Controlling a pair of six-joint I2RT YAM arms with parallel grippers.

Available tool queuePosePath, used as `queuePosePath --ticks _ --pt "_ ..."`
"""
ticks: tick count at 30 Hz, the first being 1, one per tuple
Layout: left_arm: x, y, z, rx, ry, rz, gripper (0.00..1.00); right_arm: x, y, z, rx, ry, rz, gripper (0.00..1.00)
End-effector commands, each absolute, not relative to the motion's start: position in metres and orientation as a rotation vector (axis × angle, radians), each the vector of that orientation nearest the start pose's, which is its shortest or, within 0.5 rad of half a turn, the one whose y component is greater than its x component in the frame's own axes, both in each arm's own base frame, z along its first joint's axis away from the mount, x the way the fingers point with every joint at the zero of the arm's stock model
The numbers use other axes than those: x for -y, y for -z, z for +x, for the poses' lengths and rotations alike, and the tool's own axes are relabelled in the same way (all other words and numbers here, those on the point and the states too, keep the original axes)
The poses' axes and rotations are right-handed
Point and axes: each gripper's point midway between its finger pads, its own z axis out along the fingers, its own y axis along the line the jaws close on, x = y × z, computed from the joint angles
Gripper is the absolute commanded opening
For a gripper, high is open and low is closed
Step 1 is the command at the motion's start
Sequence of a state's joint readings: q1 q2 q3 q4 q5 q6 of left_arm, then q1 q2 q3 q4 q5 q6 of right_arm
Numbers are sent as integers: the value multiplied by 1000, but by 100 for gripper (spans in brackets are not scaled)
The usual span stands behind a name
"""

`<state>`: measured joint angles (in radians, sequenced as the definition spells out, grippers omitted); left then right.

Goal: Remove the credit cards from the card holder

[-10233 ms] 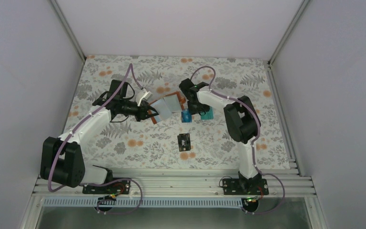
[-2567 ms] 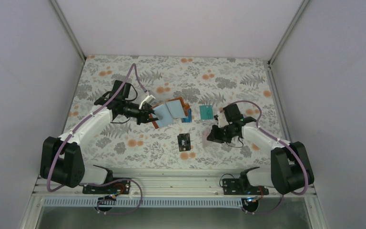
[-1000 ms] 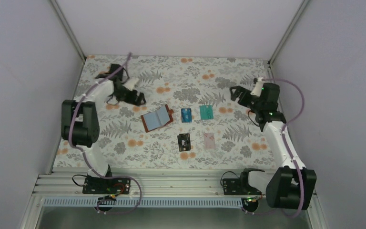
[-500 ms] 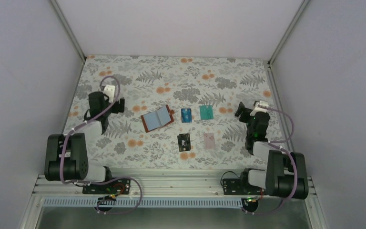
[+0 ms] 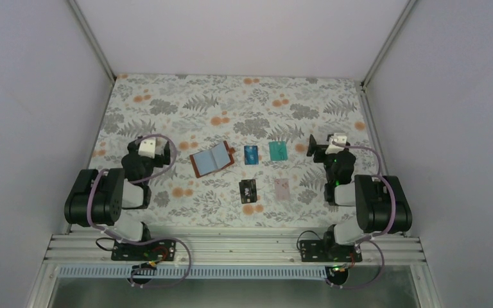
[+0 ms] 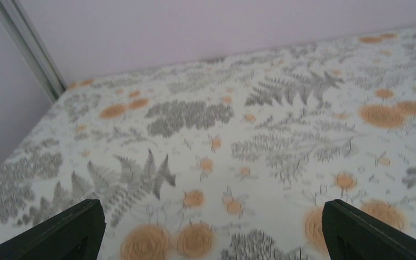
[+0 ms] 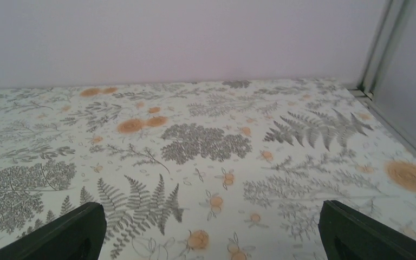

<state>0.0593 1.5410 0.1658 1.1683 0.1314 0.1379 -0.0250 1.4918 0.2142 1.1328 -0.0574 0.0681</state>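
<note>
I log near row: black card and pink card flat on counter, side by side, apart | next row: card holder lying open, blue card just right of it, teal card further right | flanks: left gripper jaws spread wide, holding nothing; right gripper likewise.

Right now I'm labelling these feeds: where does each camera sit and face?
Top external: above and behind the bases, looking down on the table; folded left arm, right arm, card holder and credit cards show.
Left wrist: on the left arm, low, facing the back wall; its open fingertips show at bottom.
Right wrist: same on the right arm; fingertips too.
Shared: both wrist views show only table and back wall.
</note>
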Motion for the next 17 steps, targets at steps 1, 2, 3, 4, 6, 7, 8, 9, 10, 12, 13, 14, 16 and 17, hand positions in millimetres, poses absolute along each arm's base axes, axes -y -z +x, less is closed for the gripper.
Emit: queuePosePath --ticks 1,2,3,4,6,7,8,9,10,12,13,14,16,17 --pt "2 -140 373 -1617 -28 148 100 -14 -149 392 -1651 -76 -85 99" --pt "1 -140 380 -1629 -33 141 100 -14 -147 392 -1659 -89 -89 99" --pt "0 -140 382 -1632 -36 137 100 -13 -146 393 -1662 -95 -89 99" --pt "1 -139 381 -1636 -35 138 100 -13 -146 393 -1664 -99 -88 99" --pt "1 -139 382 -1636 -34 138 100 -13 -146 393 -1664 -101 -91 99" --pt "1 -140 382 -1635 -34 138 100 -13 -146 393 -1665 -100 -90 99" --pt "1 -139 382 -1637 -35 137 100 -13 -146 393 -1664 -99 -91 99" --pt "1 -139 382 -1638 -35 136 100 -12 -146 393 -1664 -98 -91 99" --pt "0 -139 382 -1639 -36 136 100 -12 -145 393 -1666 -98 -91 99" --pt "0 -139 382 -1637 -37 136 100 -13 -146 393 -1663 -99 -91 99" --pt "0 -139 382 -1638 -37 136 100 -13 -146 393 -1662 -100 -91 99" --pt "0 -140 382 -1636 -38 136 100 -13 -146 392 -1662 -101 -93 99" --pt "0 -139 382 -1637 -36 135 100 -13 -146 393 -1662 -103 -91 99" --pt "0 -140 382 -1637 -38 135 100 -13 -146 393 -1662 -103 -93 99"
